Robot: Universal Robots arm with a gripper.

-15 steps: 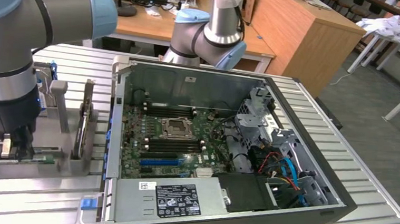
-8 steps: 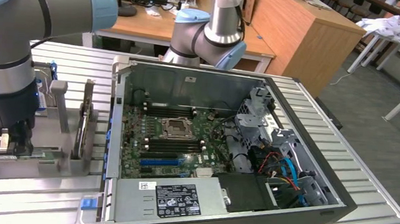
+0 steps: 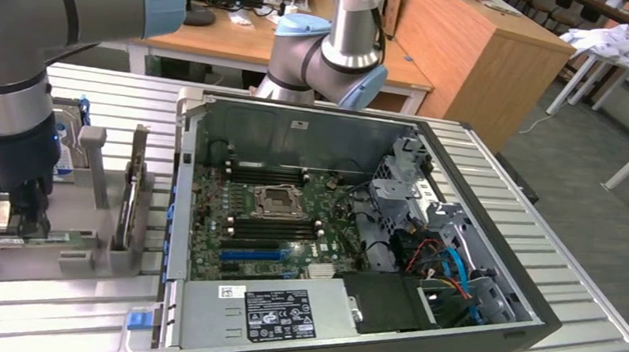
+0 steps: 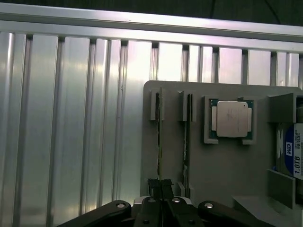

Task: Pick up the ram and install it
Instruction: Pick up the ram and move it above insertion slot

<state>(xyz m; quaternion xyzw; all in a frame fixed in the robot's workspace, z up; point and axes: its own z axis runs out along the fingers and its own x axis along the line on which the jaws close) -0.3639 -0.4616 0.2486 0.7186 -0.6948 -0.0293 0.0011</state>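
Gripper (image 4: 160,188): your fingers are pinching shut on the thin upper edge of the ram, near the middle of the stick. In the exterior view you are seeing the arm reaching down onto the holder at the exterior view's left.
Ram (image 4: 159,137): it is held on edge just above a narrow slot of the grey holder (image 4: 227,165), outside the computer case and not yet installed.
Second stick (image 4: 188,142): it is standing parallel to the ram in the next slot, just beside it and apart from your fingers.
Processor (image 4: 232,118): it is lying flat in a square recess of the holder, on the far side of the second stick from the ram.
Hard drive (image 4: 291,153): it is sitting at the holder's edge beyond the processor, showing you its blue label.
Computer case (image 3: 284,132): it is lying open on its side, just beside the holder toward the exterior view's right.
Motherboard (image 3: 288,228): it is facing upward inside the case, carrying the CPU socket (image 3: 280,198) near its middle and a blue slot (image 3: 253,255) near the socket.
Table (image 4: 71,118): its ribbed aluminium surface is carrying both the holder and the case.
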